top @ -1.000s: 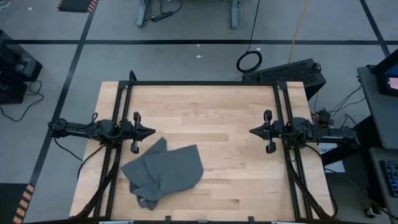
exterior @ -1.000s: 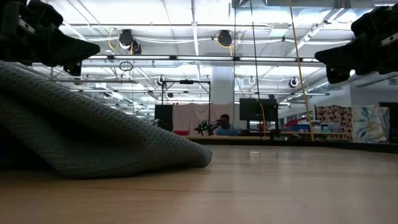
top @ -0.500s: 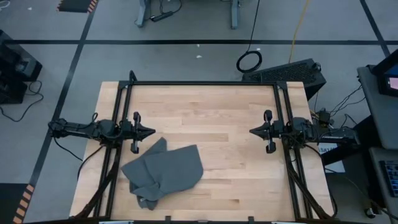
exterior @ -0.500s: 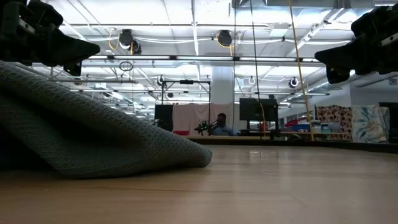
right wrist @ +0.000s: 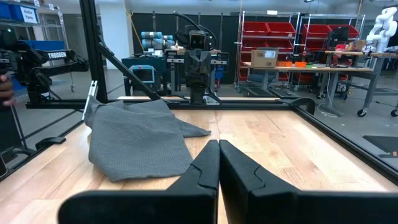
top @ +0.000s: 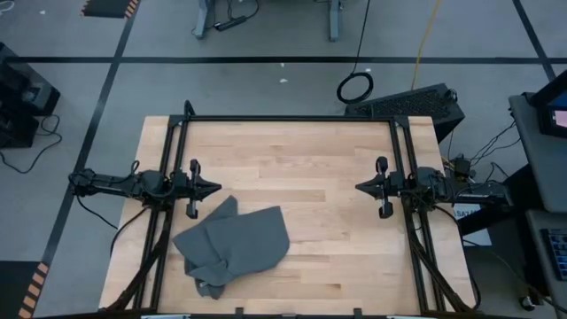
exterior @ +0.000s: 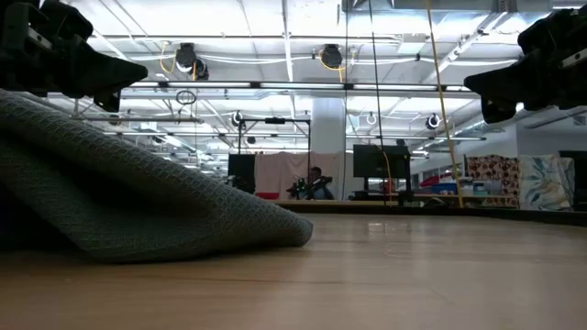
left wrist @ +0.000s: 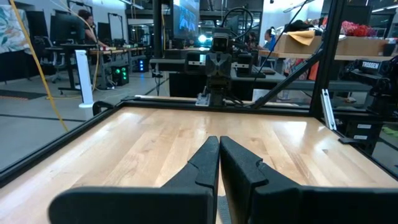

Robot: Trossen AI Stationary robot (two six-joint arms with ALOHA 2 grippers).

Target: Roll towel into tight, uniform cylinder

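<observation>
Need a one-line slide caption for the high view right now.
Crumpled grey towel lies unrolled near the left gripper; right gripper waits opposite, both shut.

Wooden table (top: 337,221), crumpled grey towel (top: 235,244) lying on it

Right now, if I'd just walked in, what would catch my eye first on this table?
Probably the towel, a crumpled dark grey heap near the table's front left corner, not rolled at all. Then the two dark arms facing each other across the wood, left gripper just behind the towel, right gripper opposite, both shut and empty.
</observation>
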